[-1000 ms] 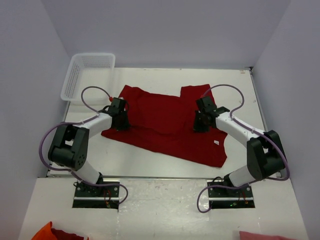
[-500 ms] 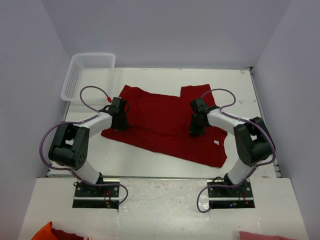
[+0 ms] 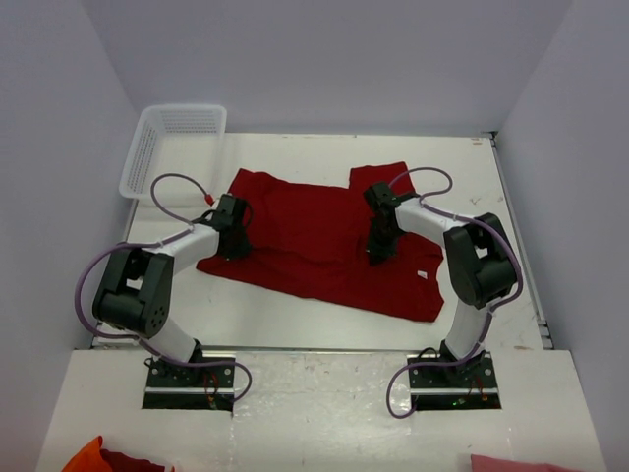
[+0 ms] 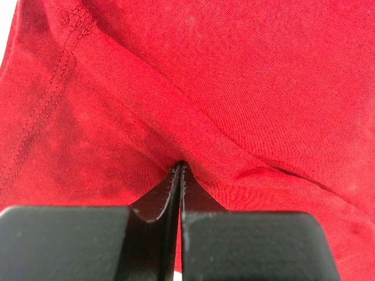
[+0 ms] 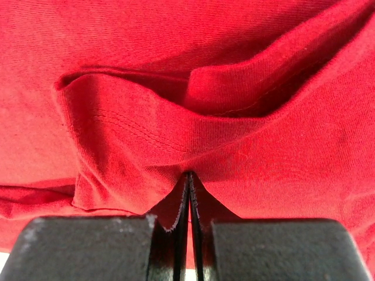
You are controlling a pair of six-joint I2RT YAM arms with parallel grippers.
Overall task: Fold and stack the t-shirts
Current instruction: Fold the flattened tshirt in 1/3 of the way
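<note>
Left claw point(image 4: 180, 171), right claw point(image 5: 188, 175) pinched shut on dark red cloth t-shirt point(image 3: 313, 234); white plastic mesh basket point(image 3: 147, 149) far left, apart.

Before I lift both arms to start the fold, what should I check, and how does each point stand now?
1. Left fingers pinched shut on the t-shirt: ok.
2. Right fingers pinched shut on a hemmed fold of the t-shirt: ok.
3. Each pinch holds a single layer only: cannot tell.
4. Cloth lying flat around the grips: not ok, it is bunched into a raised fold just beyond the right fingers.
5. White basket apart from the t-shirt: ok, it sits at the far left corner with a gap between them.
</note>
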